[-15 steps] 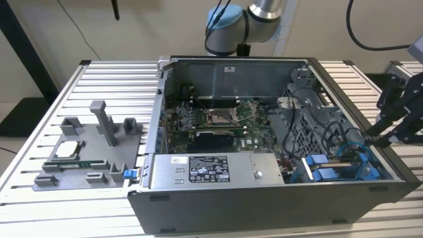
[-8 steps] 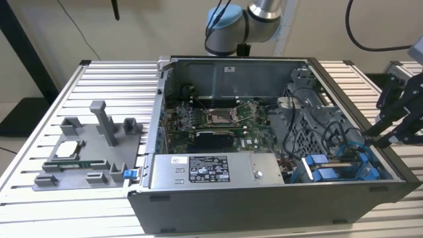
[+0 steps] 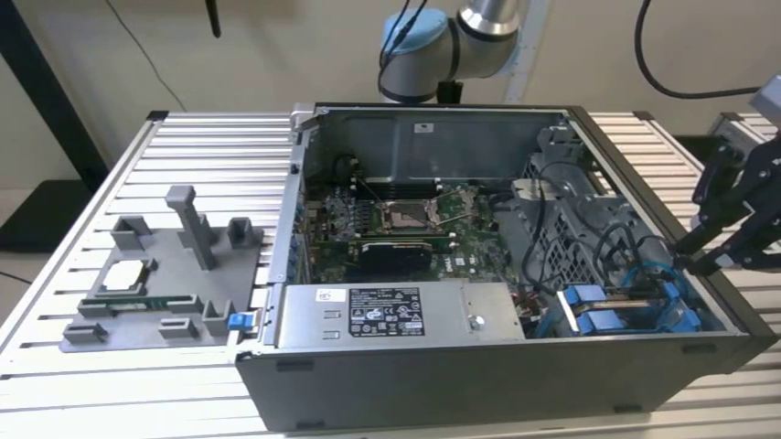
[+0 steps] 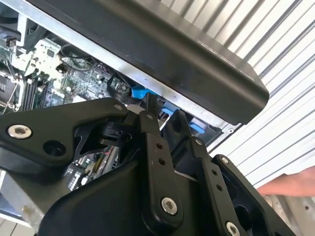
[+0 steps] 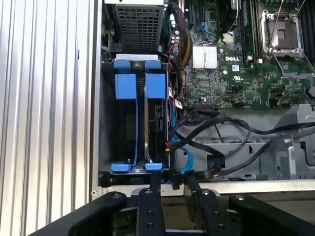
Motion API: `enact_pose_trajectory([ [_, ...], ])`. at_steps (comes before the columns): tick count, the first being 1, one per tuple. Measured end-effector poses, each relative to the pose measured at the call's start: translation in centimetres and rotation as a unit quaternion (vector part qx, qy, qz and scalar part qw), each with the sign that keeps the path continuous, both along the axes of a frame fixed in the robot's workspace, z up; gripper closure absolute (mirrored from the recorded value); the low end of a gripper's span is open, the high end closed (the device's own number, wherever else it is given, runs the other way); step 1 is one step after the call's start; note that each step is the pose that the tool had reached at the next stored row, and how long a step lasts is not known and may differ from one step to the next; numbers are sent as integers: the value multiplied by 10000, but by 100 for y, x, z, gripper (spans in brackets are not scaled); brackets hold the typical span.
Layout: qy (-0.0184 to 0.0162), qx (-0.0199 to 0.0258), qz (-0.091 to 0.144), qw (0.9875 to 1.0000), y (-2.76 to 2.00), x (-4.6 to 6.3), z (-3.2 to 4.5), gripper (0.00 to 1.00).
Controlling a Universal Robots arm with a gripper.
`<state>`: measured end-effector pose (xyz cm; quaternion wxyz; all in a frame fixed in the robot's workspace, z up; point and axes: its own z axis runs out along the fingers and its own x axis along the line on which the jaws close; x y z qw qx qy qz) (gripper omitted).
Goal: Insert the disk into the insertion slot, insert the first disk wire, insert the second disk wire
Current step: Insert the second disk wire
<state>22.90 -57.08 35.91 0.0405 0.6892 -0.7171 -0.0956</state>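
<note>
The disk (image 5: 158, 129) stands on edge inside the drive bay of the open computer case (image 3: 488, 384). It is clipped in a blue carrier (image 5: 155, 86), beside a second blue carrier (image 5: 125, 86); both show in the exterior view too (image 3: 606, 322). Black wires (image 5: 211, 120) and a blue cable (image 5: 184, 160) lie loose beside the bay, and a black connector (image 5: 203, 174) rests near the case rim. My gripper (image 5: 172, 183) (image 3: 698, 261) (image 4: 165, 115) hovers just over the rim at the bay's end. It is open, with the black connector between its fingers (image 5: 152, 189).
A grey labelled power-supply box (image 3: 390, 313) sits beside the bay, with the motherboard (image 3: 403, 224) behind it. A grey fixture (image 3: 159, 293) with parts lies on the slatted table (image 3: 196, 165) at the exterior view's left. A person's hand (image 4: 290, 184) rests on the table near the case.
</note>
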Motion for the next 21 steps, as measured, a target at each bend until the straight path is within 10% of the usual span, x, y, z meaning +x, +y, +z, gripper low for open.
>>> enact_pose_trajectory([
  [20,0,33,0,10000,0,-30,-37,0],
  [21,0,33,0,10000,0,-30,-36,100],
])
